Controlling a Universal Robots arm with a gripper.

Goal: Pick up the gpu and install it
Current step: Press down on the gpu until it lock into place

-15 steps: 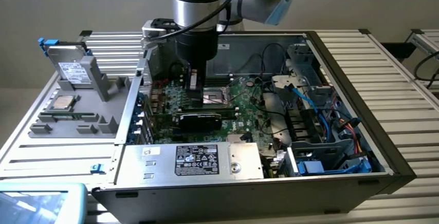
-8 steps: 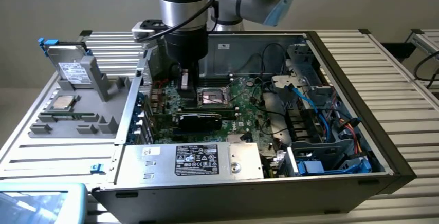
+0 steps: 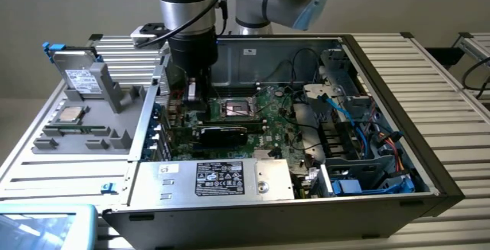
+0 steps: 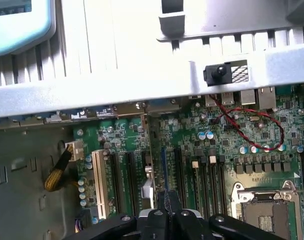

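My gripper (image 3: pixel 191 104) reaches down into the open computer case (image 3: pixel 428 164), over the expansion slots at the exterior view's left of the motherboard (image 3: pixel 268 98). The gpu (image 3: pixel 222 133) shows as a black cooler block lying along the slots just below the gripper, close to the board. In the wrist view the fingertips (image 4: pixel 173 202) are pressed together, empty, beside the card's thin edge (image 4: pixel 164 170), which runs edge-on above the slots, with a silver metal piece (image 4: pixel 147 182) beside it. Whether the card is seated in a slot is hidden.
An empty CPU socket (image 3: pixel 237 109) lies beside the slots, with black cables (image 3: pixel 306 129) and a red wire (image 4: pixel 252 120) nearby. The power supply (image 3: pixel 218 178) fills the case's near side. A grey parts fixture (image 3: pixel 84 124) with a drive stands at the exterior view's left.
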